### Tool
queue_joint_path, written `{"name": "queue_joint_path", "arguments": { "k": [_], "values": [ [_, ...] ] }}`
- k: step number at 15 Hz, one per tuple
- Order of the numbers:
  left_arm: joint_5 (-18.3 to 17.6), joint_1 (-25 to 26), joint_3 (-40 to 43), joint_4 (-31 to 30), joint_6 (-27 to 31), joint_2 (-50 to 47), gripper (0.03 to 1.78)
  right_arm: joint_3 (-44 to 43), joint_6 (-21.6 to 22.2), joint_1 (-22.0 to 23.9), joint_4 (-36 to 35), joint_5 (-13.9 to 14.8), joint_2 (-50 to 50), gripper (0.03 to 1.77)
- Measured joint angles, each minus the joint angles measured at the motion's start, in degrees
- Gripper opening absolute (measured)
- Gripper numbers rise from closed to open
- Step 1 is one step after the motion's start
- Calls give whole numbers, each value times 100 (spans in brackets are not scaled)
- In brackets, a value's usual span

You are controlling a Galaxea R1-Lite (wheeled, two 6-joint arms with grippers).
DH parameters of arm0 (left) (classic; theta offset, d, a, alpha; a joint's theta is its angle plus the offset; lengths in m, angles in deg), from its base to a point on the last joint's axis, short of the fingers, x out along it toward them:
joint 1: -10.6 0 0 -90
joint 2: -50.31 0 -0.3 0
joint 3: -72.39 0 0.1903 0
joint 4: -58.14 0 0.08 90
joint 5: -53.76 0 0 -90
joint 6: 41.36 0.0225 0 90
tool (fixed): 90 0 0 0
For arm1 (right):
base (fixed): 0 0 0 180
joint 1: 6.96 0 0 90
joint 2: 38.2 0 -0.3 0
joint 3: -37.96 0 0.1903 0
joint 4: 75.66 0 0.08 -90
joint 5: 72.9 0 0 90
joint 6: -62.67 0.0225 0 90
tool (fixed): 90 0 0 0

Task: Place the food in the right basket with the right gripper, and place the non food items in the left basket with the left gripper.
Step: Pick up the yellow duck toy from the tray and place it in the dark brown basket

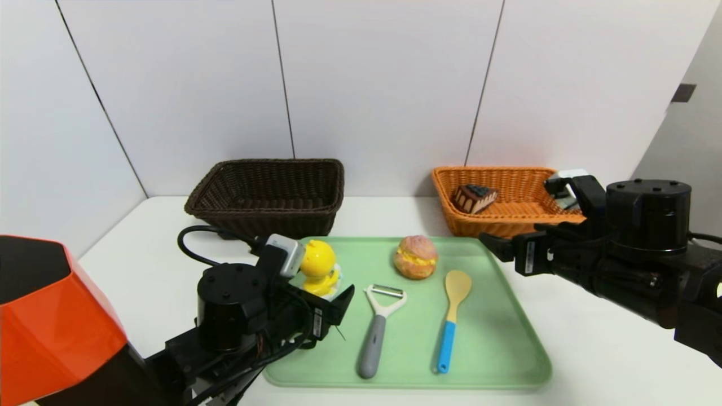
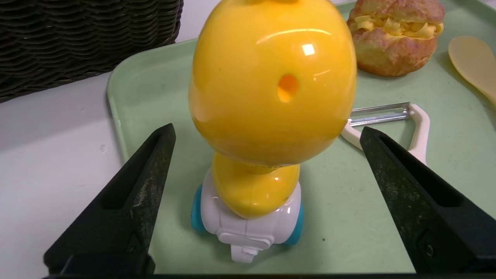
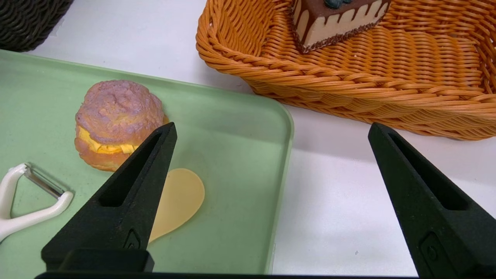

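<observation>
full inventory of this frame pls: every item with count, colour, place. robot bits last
tray: 1, pale green, on the table in front of the robot
duck toy: 1, yellow on a white wheeled base, upright on the tray's left part
cream puff: 1, golden-brown with yellow filling, far middle of tray
peeler: 1, white head, grey handle, flat on tray centre
spoon: 1, yellow bowl, blue handle, flat on tray beside the peeler
cake slice: 1, chocolate, inside orange basket
orange basket: 1, far right
dark brown basket: 1, far left
table: 1, white
left gripper: 1, black, open, fingers either side of duck
right gripper: 1, black, open, above tray's right edge
</observation>
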Motion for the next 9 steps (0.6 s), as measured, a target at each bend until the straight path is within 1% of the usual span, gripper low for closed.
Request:
{"name": "queue_joint_path", "arguments": {
  "k": [3,7,9],
  "values": [
    [5,2,-26,-52,1,107,169,-21,-16,0,2,2,12,171],
    [9,21,-59,-356,11,317,169,-40,-27,0,0,0,45,171],
    [2,29,-61,-373,11,389,169,-62,-24,-5,5,0,56,171]
  ]
}}
